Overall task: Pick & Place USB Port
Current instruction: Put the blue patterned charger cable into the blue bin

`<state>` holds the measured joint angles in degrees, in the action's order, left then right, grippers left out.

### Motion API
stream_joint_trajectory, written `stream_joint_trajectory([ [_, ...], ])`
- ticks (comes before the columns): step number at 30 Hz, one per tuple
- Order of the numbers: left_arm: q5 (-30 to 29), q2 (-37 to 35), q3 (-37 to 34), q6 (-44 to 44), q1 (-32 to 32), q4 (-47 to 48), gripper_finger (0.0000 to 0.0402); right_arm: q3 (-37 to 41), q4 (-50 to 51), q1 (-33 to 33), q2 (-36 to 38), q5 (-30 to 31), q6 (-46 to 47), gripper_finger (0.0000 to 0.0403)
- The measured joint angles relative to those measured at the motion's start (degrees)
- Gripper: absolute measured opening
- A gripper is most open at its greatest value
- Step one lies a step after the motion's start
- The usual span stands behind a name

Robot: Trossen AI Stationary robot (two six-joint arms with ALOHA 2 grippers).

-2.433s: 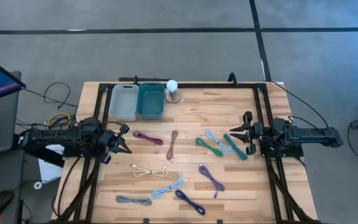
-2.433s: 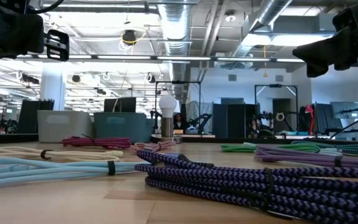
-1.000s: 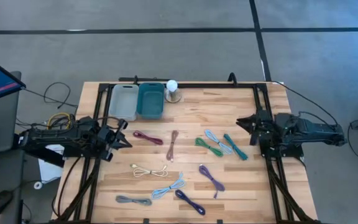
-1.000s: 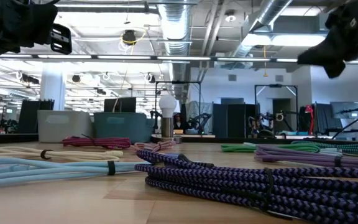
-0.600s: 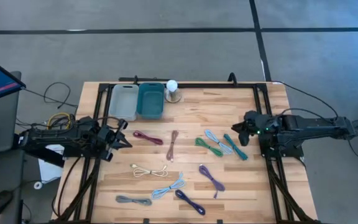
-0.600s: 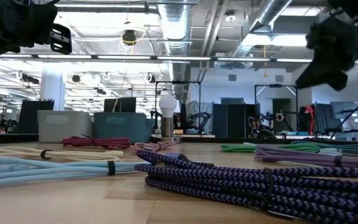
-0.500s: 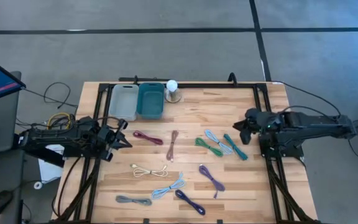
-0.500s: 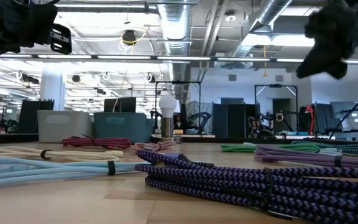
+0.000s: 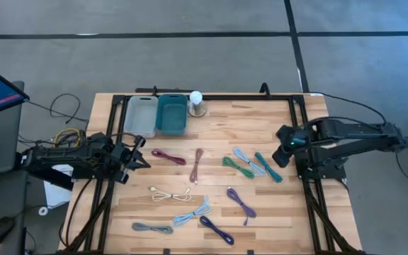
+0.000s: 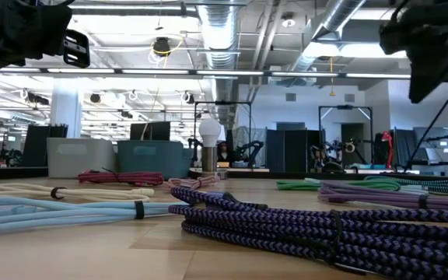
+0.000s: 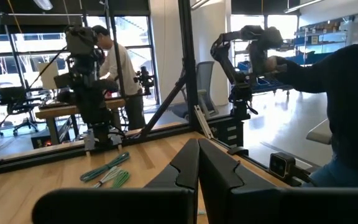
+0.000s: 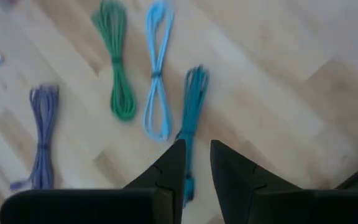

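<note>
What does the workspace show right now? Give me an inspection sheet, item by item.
Surface: wooden table, black frame.
Job's things: bundled cables, among them teal cable, light blue cable, green cable; grey bin and teal bin at the far edge.
Clutter: white lamp beside the bins.
Grippers: right gripper above the teal cable, slightly open, empty; left gripper at the left edge, shut, empty.
Cables: loose wires off the table's left.
Surroundings: person at a bench beyond.

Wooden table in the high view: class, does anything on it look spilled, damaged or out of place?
Nothing stands out. The bundled cables lie tied and apart on the wooden table, the grey bin and teal bin sit upright together, and the right gripper hovers above the teal cable.
</note>
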<state>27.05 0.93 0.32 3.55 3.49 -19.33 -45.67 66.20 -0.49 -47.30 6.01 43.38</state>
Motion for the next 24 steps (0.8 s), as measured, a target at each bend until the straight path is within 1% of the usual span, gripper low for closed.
stream_joint_trajectory([
  [3, 0.0, 0.0, 0.0, 0.0, 0.0, 0.0, 0.0008, 0.0, -0.3, 0.1, -3.3, -2.5, -1.2, 0.0067],
  [6, 0.0, 0.0, 0.0, 0.0, 0.0, 0.0, 0.0008, 0.0, -1.6, 0.1, -6.0, -3.4, -3.8, 0.0067],
  [13, 0.0, 0.0, 0.0, 0.0, 0.0, 0.0, 0.0008, 0.0, -6.8, 0.1, -11.8, -3.4, -4.6, 0.0067],
  [18, 0.0, 0.0, 0.0, 0.0, 0.0, 0.0, 0.0008, 0.0, -7.1, 0.1, -16.3, -2.7, -3.9, 0.0070],
  [20, 0.0, 0.0, 0.0, 0.0, 0.0, 0.1, 0.0008, 0.0, -7.0, 0.1, -18.2, -1.6, -3.9, 0.0076],
  [24, 0.0, 0.0, 0.0, 0.0, 0.0, 0.3, 0.0008, 0.0, -6.9, 0.1, -21.9, -1.4, -4.8, 0.0096],
])
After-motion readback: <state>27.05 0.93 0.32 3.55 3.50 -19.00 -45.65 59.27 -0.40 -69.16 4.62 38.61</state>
